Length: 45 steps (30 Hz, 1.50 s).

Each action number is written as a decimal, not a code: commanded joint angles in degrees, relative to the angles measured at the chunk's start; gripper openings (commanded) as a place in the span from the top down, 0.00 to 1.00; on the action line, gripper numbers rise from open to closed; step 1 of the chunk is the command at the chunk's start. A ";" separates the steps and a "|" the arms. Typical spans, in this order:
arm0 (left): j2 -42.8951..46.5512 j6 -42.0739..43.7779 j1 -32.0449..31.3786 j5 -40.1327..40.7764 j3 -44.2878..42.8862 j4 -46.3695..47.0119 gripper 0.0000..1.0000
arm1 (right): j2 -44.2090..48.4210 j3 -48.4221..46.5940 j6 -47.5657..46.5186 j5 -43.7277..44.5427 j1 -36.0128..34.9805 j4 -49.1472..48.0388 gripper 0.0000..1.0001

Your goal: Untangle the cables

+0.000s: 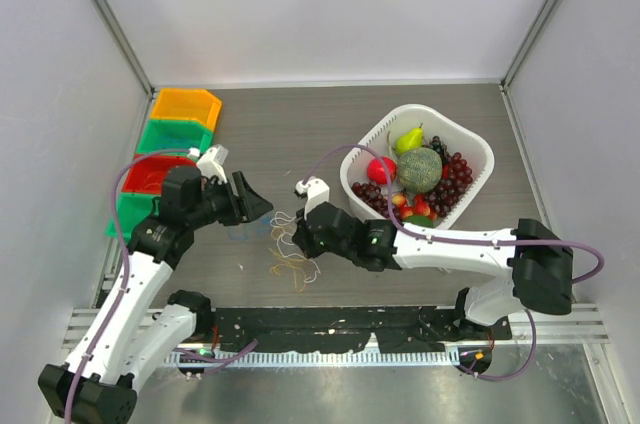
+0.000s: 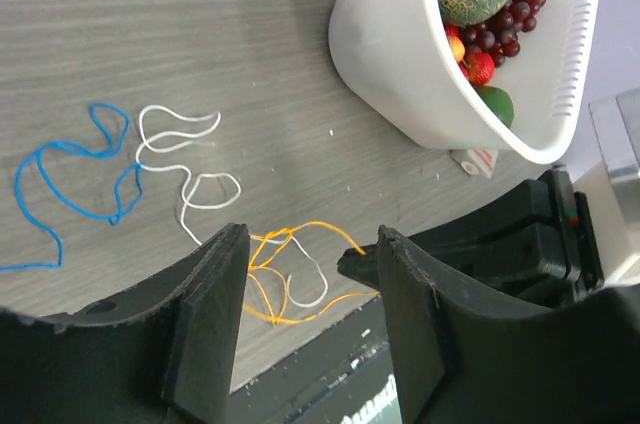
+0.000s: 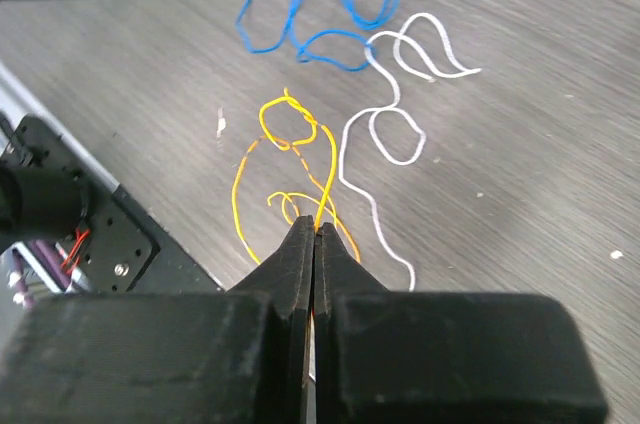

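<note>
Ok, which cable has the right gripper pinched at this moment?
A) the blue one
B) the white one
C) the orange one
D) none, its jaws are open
C: in the right wrist view the right gripper has its jaws shut with the orange cable running in between the tips, while the blue cable and the white cable lie loose beyond it.

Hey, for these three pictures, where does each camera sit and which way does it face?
Top external: above and behind the arms, looking down at table, both arms, left tool, right tool, cables and white basket.
Left wrist: on the left arm, facing past its own open fingers over the cables toward the basket.
Right wrist: on the right arm, facing down its shut fingers, which pinch the orange cable.
Both wrist views share the cables.
</note>
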State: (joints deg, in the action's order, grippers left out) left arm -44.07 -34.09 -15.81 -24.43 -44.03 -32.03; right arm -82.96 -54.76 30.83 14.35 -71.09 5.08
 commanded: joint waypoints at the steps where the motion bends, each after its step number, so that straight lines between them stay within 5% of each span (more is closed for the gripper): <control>1: -1.71 2.53 -2.11 7.63 -2.90 5.84 0.45 | 0.96 -5.87 4.94 4.02 1.91 4.14 0.99; 11: -7.61 5.61 -7.82 11.33 -5.54 7.07 0.53 | 2.80 -10.89 8.28 8.33 4.91 6.78 0.99; 18: -6.02 5.26 -8.18 12.29 -5.01 8.04 0.46 | 3.15 -12.12 8.11 7.80 6.40 7.67 0.99; 34: -9.98 5.43 -9.59 13.70 -5.80 9.53 0.56 | 4.56 -12.39 8.19 4.29 6.49 6.00 0.99; 45: -13.31 10.70 -15.91 30.64 -6.60 7.69 0.54 | 5.35 -13.09 11.62 -3.79 7.98 4.76 0.99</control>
State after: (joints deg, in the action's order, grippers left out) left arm -56.21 -27.22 -29.30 -4.69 -48.34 -25.45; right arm -80.90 -65.36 39.68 14.63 -64.23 12.69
